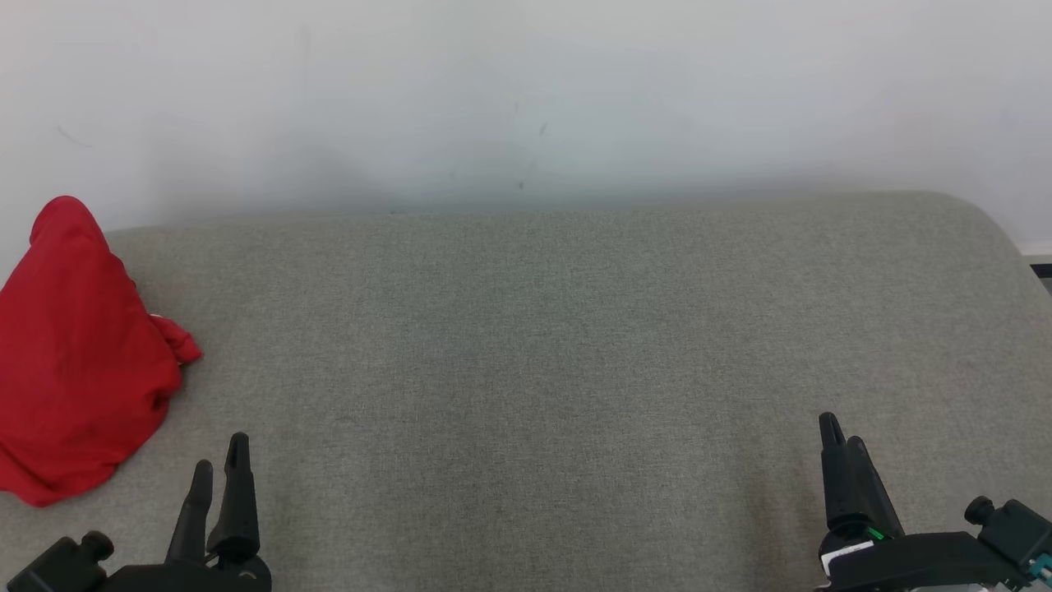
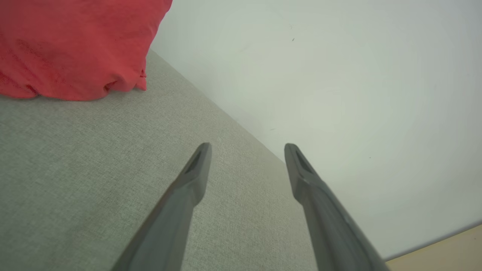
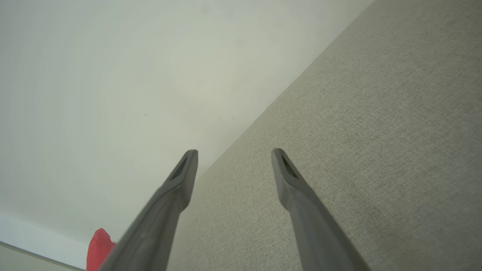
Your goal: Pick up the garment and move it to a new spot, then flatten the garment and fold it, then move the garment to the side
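Grey fabric surface (image 1: 526,345), white wall (image 1: 526,99).
Red garment (image 1: 74,353) heaped far left; left tool (image 1: 220,454) and right tool (image 1: 842,432) gape empty.

Head camera overlooks the grey fabric surface (image 1: 575,370) from above; wrist cameras skim it low, sharing its far edge.

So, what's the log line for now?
crumpled red cloth garment: untouched, left of grey fabric surface | left gripper: open | right gripper: open
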You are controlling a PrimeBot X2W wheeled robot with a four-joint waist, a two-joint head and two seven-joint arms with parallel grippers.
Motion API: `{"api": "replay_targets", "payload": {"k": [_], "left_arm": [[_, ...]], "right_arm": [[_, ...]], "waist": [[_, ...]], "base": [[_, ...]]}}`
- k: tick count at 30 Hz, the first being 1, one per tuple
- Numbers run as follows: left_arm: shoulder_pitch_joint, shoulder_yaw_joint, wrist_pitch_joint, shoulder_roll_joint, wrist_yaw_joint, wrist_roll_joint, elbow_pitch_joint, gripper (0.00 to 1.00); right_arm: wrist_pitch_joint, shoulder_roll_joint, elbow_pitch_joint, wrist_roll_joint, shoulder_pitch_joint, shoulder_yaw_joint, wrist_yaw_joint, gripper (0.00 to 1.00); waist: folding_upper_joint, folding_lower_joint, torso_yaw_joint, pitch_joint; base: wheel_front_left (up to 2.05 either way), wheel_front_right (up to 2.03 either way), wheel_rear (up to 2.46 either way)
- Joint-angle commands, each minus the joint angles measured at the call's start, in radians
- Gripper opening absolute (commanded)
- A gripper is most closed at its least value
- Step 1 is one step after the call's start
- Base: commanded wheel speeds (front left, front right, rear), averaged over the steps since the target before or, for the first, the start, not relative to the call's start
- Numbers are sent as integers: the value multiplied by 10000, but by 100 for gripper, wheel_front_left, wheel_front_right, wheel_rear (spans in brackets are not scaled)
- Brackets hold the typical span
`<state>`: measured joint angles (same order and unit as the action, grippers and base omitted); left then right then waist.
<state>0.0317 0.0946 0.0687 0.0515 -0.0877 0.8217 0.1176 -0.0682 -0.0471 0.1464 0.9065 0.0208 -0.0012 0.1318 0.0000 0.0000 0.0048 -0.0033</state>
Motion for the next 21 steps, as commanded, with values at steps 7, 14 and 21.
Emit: {"api": "replay_targets", "payload": {"k": [7, 14, 21], "left_arm": [[-56, -157, 303, 262, 245, -1411, -270, 100], [-151, -291, 485, 337, 411, -2139, -346, 100], [-225, -372, 687, 441, 520, -2861, -381, 100]], "right_arm": [[-307, -34, -159, -1421, -16, 210, -8, 100], [-490, -35, -168, -2244, -85, 316, -9, 100], [-688, -37, -164, -3014, -184, 456, -11, 100]], "waist": [[0, 0, 36, -60], [0, 0, 61, -94], [0, 0, 97, -119]], "base": [[0, 0, 0], [0, 0, 0], [0, 0, 0]]}}
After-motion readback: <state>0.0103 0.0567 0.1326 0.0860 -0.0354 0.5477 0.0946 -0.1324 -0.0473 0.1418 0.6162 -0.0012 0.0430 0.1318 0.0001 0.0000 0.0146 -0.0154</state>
